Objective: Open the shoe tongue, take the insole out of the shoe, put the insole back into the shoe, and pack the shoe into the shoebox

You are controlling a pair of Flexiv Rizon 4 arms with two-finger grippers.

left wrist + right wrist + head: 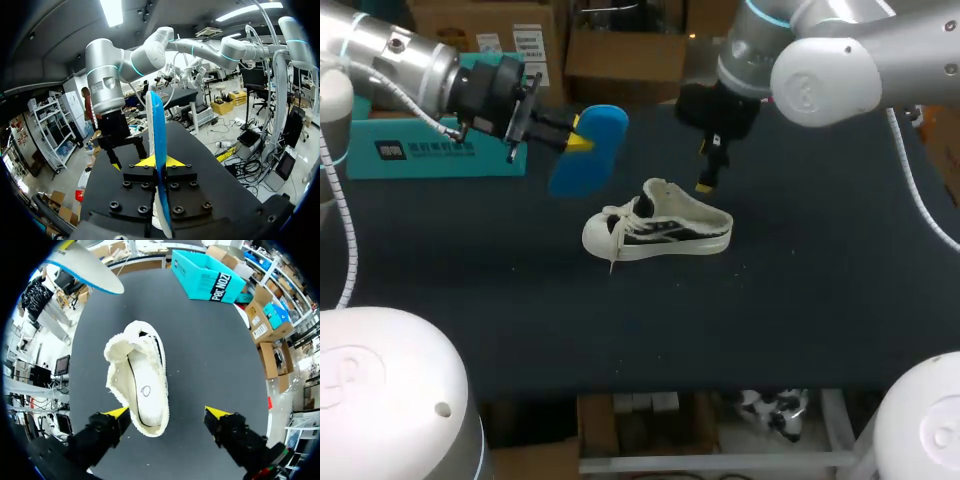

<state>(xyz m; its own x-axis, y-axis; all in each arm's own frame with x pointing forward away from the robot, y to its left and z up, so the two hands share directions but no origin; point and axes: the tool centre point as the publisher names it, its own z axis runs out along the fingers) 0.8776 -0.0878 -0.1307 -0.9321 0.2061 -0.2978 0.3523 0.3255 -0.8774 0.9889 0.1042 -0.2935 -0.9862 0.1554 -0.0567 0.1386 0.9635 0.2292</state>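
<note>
Shoe mid-table, upright on its sole, toe to the left, heel to the right, one lace trailing toward the near edge of the dark table. Tongue lifted, mouth gaping, pale lining on show inside.

Just beyond the heel and above it, right gripper, pointing down, fingers spread wide, clear of the shoe. Seen from its own wrist, heel end of the shoe below and between the two yellow tips of the right gripper, toe stretching away ahead.

Farther back and over to the left, left gripper, pinched tight on the blue insole. In its wrist view, insole clamped edge-on from both sides, standing up thin between the yellow tips of the left gripper. Insole held off the table, up and left of the shoe's toe, apart from it.

Farthest back, at the far left, teal shoebox, partly hidden by the left arm, well apart from the shoe.
</note>
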